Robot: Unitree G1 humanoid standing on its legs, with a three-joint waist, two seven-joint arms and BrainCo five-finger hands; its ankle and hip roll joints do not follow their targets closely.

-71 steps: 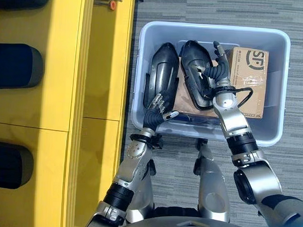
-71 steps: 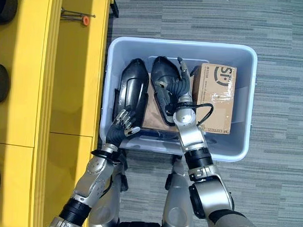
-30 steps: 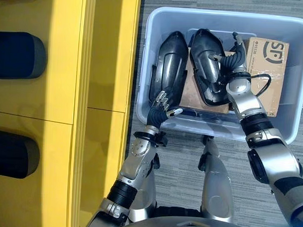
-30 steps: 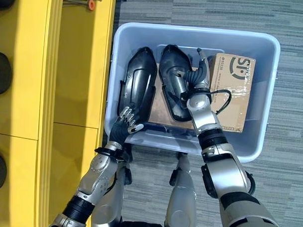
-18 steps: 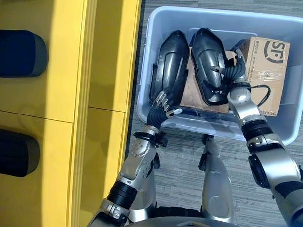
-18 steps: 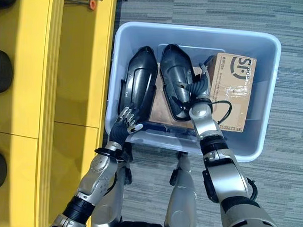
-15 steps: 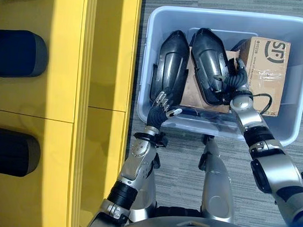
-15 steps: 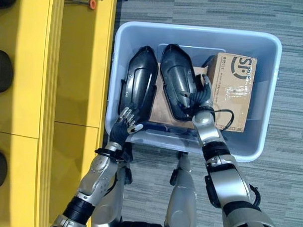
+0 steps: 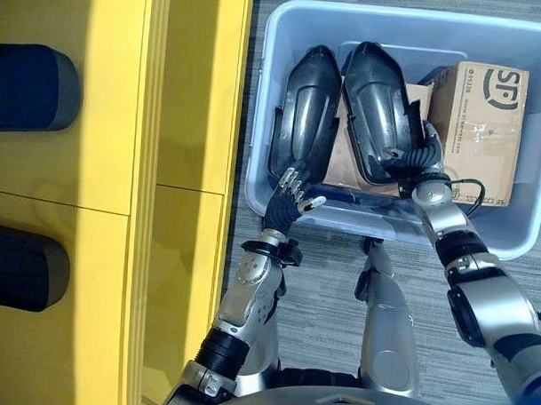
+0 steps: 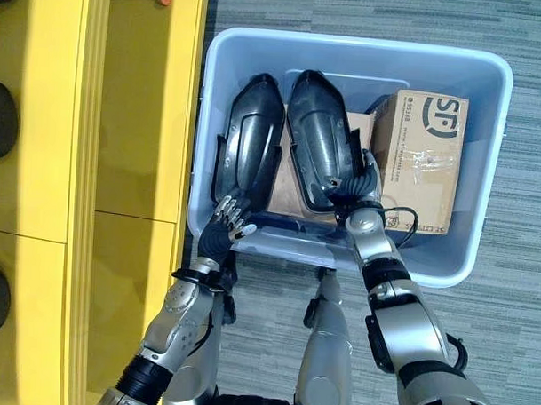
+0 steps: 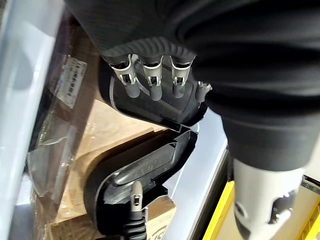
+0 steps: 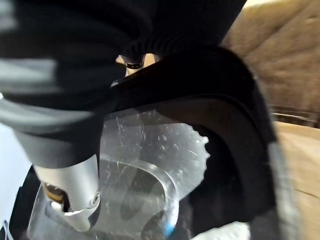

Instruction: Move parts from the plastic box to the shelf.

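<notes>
Now the pale blue plastic box (image 9: pixel 519 224) sits beside the yellow shelf (image 9: pixel 189 120), holding two black moulded shell parts (image 9: pixel 307 102) and a printed brown cardboard carton (image 9: pixel 479 121). My right hand (image 9: pixel 420 161) has drawn back to the right part's near end, fingers hidden. My left hand (image 9: pixel 287 187) stays at the box's near rim, fingers apart.

Both arms are showing silver-grey shells broken by black ribbed bands. The left hand (image 9: pixel 287 187), at 8 o'clock from the right hand (image 9: pixel 420 157), is wearing a dark ribbed cover, its silver fingers (image 11: pixel 128 82) ending in dark tips, thumb (image 12: pixel 80 200) silver too.
</notes>
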